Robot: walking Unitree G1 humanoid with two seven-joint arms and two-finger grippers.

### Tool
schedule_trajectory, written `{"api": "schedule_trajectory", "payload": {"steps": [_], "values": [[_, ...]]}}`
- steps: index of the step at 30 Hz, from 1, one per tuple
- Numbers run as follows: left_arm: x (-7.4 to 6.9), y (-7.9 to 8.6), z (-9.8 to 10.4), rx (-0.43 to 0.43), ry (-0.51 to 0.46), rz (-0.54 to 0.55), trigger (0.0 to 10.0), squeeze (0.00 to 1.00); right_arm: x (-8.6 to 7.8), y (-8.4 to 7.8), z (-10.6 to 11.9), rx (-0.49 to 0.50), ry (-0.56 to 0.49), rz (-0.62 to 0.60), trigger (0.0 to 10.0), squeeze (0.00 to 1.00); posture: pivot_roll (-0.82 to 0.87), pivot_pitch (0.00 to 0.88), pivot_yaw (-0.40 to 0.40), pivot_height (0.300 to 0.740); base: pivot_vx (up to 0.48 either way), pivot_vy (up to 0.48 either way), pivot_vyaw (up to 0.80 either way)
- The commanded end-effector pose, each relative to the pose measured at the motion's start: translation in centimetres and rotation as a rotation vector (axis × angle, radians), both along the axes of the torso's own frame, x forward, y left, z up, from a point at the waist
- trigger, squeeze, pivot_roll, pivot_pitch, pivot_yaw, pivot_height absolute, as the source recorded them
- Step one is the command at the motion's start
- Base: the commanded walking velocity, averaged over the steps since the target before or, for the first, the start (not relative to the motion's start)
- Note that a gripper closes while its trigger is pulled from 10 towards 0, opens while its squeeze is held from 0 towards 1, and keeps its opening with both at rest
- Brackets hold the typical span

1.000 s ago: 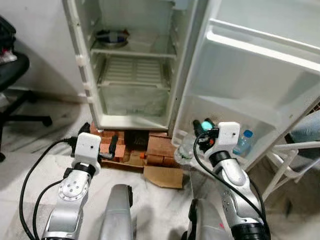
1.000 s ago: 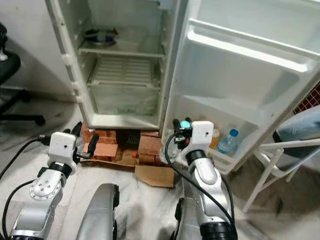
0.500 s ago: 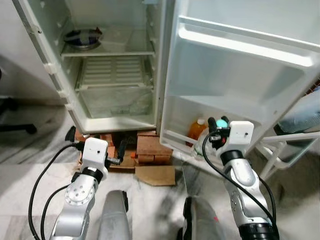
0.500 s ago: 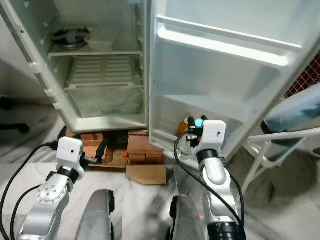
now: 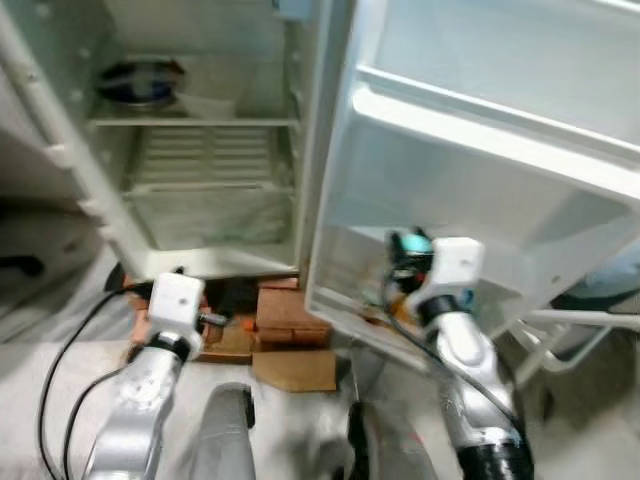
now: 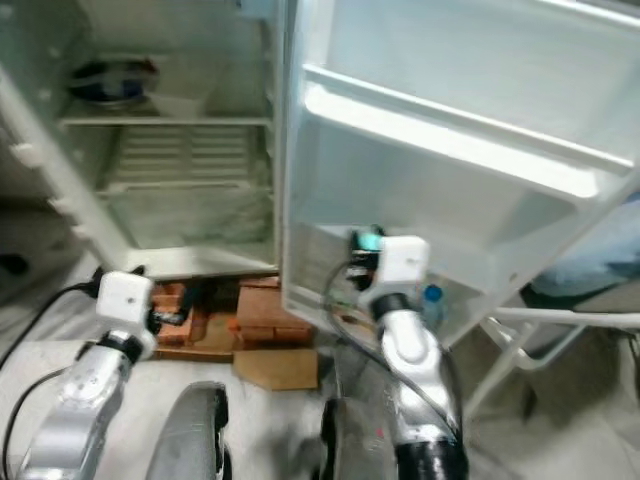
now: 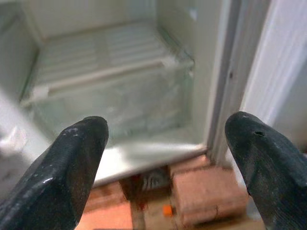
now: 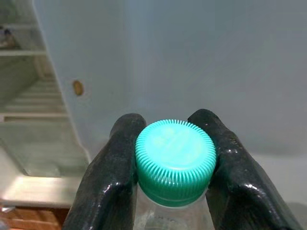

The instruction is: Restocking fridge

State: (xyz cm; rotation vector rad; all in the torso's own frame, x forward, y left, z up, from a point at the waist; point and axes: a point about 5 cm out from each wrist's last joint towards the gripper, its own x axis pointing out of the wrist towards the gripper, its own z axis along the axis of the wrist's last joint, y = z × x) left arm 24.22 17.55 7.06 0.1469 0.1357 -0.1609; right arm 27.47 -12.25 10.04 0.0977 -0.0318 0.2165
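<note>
The white fridge (image 5: 200, 150) stands open, its door (image 5: 480, 150) swung out to the right. My right gripper (image 8: 175, 163) is shut on the neck of a clear bottle with a teal cap (image 8: 175, 158). It holds the bottle (image 5: 408, 246) against the inner side of the door, just above the lower door shelf (image 5: 345, 305). A small blue-capped bottle (image 6: 432, 297) stands in that shelf. My left gripper (image 7: 168, 158) is open and empty, low in front of the fridge body, facing the crisper drawer (image 7: 115, 100).
A dark bowl (image 5: 140, 85) sits on the fridge's upper shelf. The fridge rests on red bricks (image 5: 285, 305), with a piece of cardboard (image 5: 295, 368) on the floor before them. A white chair frame (image 5: 580, 325) and a person's jeans leg (image 6: 585, 272) are at the right.
The camera has moved closer and turned, so the whole scene shifted and blurred. My right gripper has carried the teal-capped bottle up and inward against the door.
</note>
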Motion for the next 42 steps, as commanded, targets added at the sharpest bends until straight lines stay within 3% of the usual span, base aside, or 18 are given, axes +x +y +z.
{"api": "schedule_trajectory", "payload": {"steps": [1,11,17,23,32,42], "values": [[-0.1,-0.9,-0.1,-0.010,0.006,-0.024,10.0,0.00,0.1,-1.4,0.5,-0.012,-0.030,-0.038,10.0,0.00,0.07,0.083,-0.050,0.627,0.334,0.000,0.00],[-0.2,-0.7,-0.1,0.000,0.005,-0.013,10.0,0.00,-0.2,-0.7,0.7,0.029,-0.023,0.036,10.0,0.00,0.07,0.084,-0.049,0.627,0.000,0.000,0.00],[-0.3,-0.7,-0.1,0.011,0.004,0.001,10.0,0.00,-0.4,-0.4,0.6,0.042,-0.024,0.061,10.0,0.00,0.07,0.085,-0.050,0.587,0.000,0.000,0.00],[-0.3,0.6,-0.2,0.072,0.005,0.111,10.0,0.00,-0.3,-0.2,0.7,0.042,-0.023,0.077,10.0,0.00,0.08,0.101,-0.049,0.552,0.000,0.000,0.00],[-0.6,1.0,-0.1,0.089,0.005,0.142,10.0,0.00,-0.1,0.0,0.6,0.040,-0.020,0.091,10.0,0.00,0.09,0.105,-0.050,0.492,0.000,0.000,0.00],[-0.6,3.2,-0.4,0.188,0.021,0.288,10.0,0.00,-0.3,1.2,0.6,-0.026,-0.023,0.198,10.0,0.00,0.09,0.115,-0.048,0.487,0.000,0.000,0.00]]}}
